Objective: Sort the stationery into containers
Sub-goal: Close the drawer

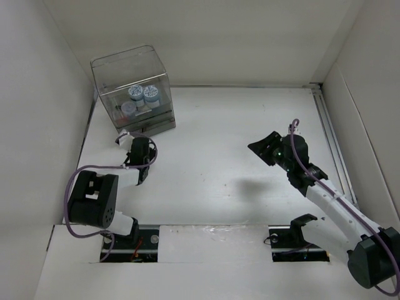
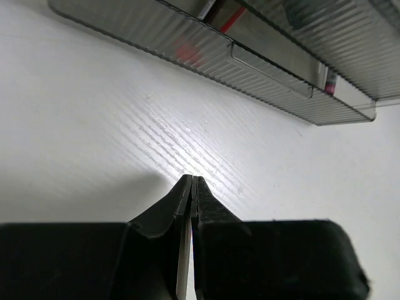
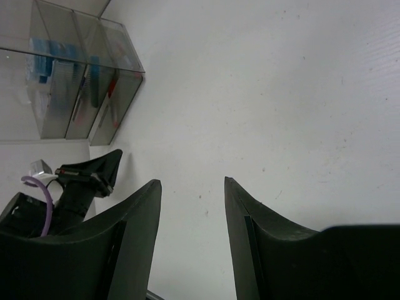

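At the far left corner of the table [image 1: 212, 125] stands the organizer [image 1: 130, 72], with two rolls [image 1: 142, 94] inside above its drawers [image 2: 269, 72]. The left gripper [image 2: 192, 181] sits low just before the drawers, jaws pressed together, holding nothing. The right gripper [image 3: 190, 187] hangs over the table's right half, jaws partly apart, empty, well away from the organizer.

The organizer [image 1: 128, 72] is clear, grey-tinted; inside it, two rolls [image 1: 143, 94] are speckled blue-and-white. Its ribbed drawer [image 2: 125, 26] shows red pens [image 2: 234, 16]. Under it, the table [image 1: 225, 131] is white. Left gripper [image 2: 191, 180] and right gripper [image 3: 192, 182] are black.
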Tool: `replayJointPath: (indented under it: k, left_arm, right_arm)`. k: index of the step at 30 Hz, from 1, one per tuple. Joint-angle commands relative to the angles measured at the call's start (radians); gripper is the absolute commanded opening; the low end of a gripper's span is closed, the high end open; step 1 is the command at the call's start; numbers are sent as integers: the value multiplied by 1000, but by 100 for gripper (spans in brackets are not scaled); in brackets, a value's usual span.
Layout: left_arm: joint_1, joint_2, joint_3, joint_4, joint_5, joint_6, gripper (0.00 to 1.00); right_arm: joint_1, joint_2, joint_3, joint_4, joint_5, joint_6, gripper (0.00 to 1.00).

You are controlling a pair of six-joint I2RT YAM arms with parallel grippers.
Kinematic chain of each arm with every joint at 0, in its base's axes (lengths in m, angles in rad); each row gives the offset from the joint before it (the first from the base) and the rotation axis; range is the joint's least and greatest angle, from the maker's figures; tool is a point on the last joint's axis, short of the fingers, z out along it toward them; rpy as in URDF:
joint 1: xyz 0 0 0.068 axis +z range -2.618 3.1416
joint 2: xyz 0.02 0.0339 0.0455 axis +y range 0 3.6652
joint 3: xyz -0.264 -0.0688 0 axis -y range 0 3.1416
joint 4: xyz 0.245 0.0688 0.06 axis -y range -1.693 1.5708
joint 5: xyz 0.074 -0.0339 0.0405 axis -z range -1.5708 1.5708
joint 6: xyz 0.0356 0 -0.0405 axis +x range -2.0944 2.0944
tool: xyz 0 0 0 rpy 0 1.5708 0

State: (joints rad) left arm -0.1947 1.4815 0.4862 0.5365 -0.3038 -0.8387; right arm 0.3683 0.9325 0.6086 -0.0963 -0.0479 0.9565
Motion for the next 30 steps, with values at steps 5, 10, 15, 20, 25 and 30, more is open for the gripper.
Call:
replayJointPath:
  k: [5, 10, 15, 20, 25, 30]
  left_arm:
    - [17, -82, -23, 89, -83, -140, 0]
    - [37, -1, 51, 54, -106, -218, 0]
    - [93, 54, 100, 57, -110, -237, 0]
    - [120, 79, 146, 75, -130, -201, 2]
    - [120, 91, 130, 155, -118, -166, 19]
    - [120, 62, 62, 187, -84, -178, 24]
  right_arm:
    - [9, 12, 0, 61, 6, -16, 51]
    - [9, -7, 0, 61, 6, -25, 51]
    - [9, -17, 0, 61, 6, -25, 51]
    - [9, -17, 0, 61, -3, -25, 51]
    - [9, -17, 0, 61, -3, -25, 51]
    - [18, -17, 0, 61, -12, -25, 51]
